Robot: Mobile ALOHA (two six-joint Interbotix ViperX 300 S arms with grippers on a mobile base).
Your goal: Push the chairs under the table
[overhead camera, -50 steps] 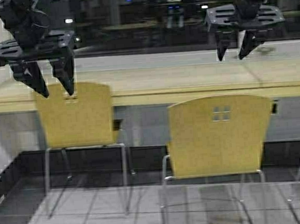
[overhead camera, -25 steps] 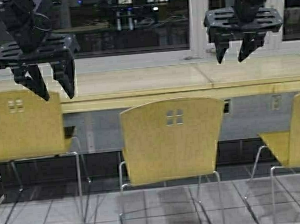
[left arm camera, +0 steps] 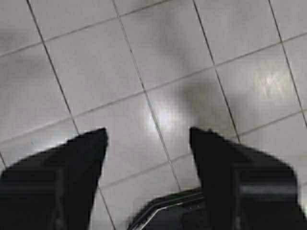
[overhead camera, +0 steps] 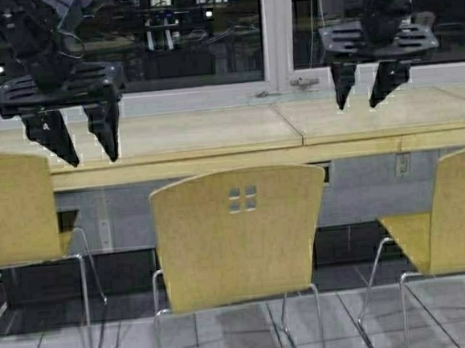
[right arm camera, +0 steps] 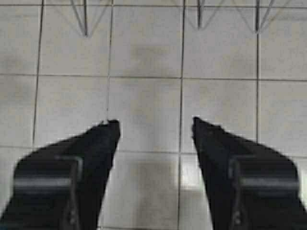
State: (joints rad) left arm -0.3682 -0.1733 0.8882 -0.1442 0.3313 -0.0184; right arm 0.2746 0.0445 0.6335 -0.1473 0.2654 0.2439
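Three yellow-tan plywood chairs stand before the long beige table [overhead camera: 213, 135] in the high view. The middle chair [overhead camera: 237, 234], with four small square cutouts, stands out from the table edge. The left chair [overhead camera: 18, 211] is partly cut off at the left. The right chair [overhead camera: 454, 221] is cut off at the right and turned a little. My left gripper [overhead camera: 85, 149] hangs open and empty, high at the left above the left chair. My right gripper [overhead camera: 367, 91] hangs open and empty, high at the right over the table. Both wrist views show floor tiles between open fingers [left arm camera: 81, 158] [right arm camera: 96, 143].
Dark windows [overhead camera: 181, 33] with a white frame post [overhead camera: 276, 25] run behind the table. Grey tiled floor [overhead camera: 253, 333] lies under the chairs. Thin chrome chair legs [right arm camera: 85, 19] show at the far edge of the right wrist view. A wall outlet [overhead camera: 402, 165] sits under the table.
The robot has driven to the right: the whole scene has shifted left in the high view, and a third chair has come into view at the right. Both grippers stay raised and open.
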